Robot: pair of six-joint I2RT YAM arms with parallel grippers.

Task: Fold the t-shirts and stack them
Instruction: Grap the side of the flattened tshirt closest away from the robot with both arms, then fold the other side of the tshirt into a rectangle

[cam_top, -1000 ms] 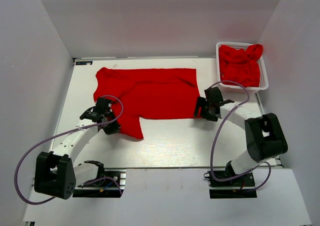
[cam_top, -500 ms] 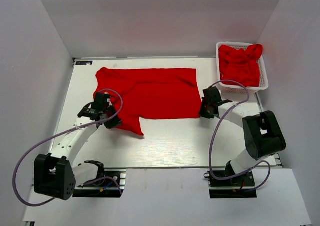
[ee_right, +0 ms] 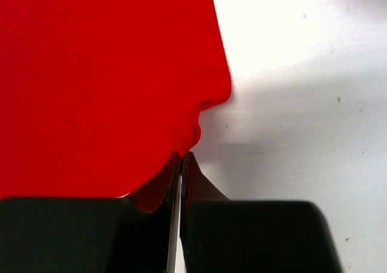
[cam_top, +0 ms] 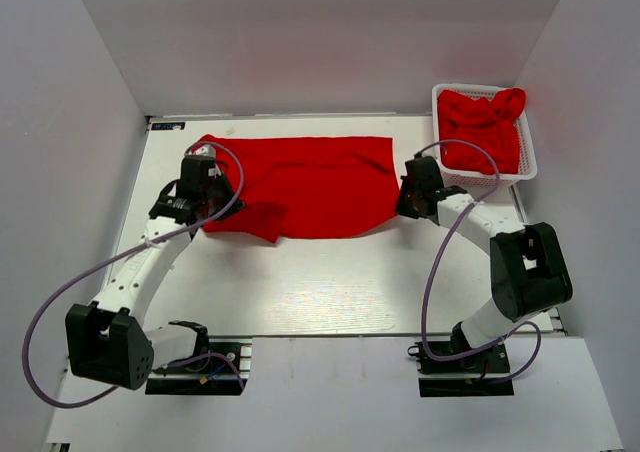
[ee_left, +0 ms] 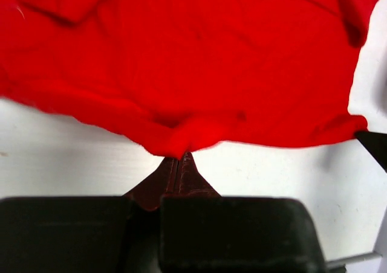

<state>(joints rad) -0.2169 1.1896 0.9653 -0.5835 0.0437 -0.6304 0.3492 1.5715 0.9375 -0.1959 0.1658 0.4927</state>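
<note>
A bright red t-shirt (cam_top: 305, 182) lies spread across the back half of the table. My left gripper (cam_top: 212, 204) is shut on its near left edge; in the left wrist view the cloth (ee_left: 199, 73) bunches into the closed tips of that gripper (ee_left: 180, 155) and is lifted off the table. My right gripper (cam_top: 402, 204) is shut on the shirt's near right corner, where the red fabric (ee_right: 103, 80) runs into its pinched tips (ee_right: 183, 156). More red t-shirts (cam_top: 482, 127) are heaped in the basket at the back right.
The white lattice basket (cam_top: 528, 162) stands at the table's back right corner, just behind my right arm. Grey walls close in the table at the back and on both sides. Bare white table (cam_top: 330, 282) lies in front of the shirt.
The right gripper has closed on the shirt's near right corner and moved back. The left gripper has carried the near left flap backward, over the shirt.
</note>
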